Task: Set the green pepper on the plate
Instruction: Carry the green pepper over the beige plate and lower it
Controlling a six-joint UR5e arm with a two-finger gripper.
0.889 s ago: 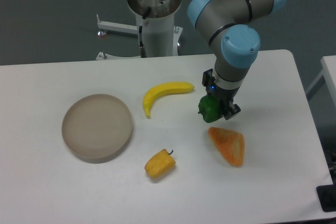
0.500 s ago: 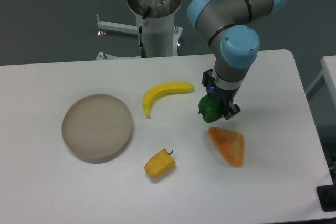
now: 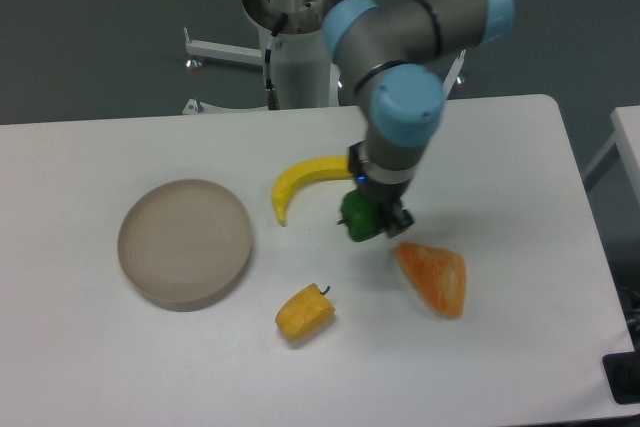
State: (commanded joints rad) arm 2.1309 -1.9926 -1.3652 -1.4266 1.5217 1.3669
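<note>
A white counter (image 3: 90, 367) is seen from above and in front, with a grey and light-blue robot arm (image 3: 400, 57) reaching down over its middle. The arm's hand (image 3: 372, 215) is closed around the green pepper (image 3: 358, 218), a small glossy dark-green pepper gripped between the two fingers; whether the pepper is lifted clear of the counter or just touching it cannot be told from this view. The pepper sits near the centre of the counter, just right of the lower end of a yellow banana (image 3: 300, 184) and just up and left of an orange wedge-shaped piece (image 3: 434, 278) that looks like a slice of fruit. The banana lies curved, its upper end partly hidden behind the arm's wrist. The plate (image 3: 186, 242), a round, shallow, beige-grey dish with a low rim, rests on the left side of the counter, well apart from the pepper, with nothing on it. In front of the banana, between the plate and the orange wedge, lies a small yellow-orange pepper (image 3: 305, 313) with a short dark stem. Behind the counter stands the arm's white pedestal base (image 3: 297, 52) on a dark grey floor.
</note>
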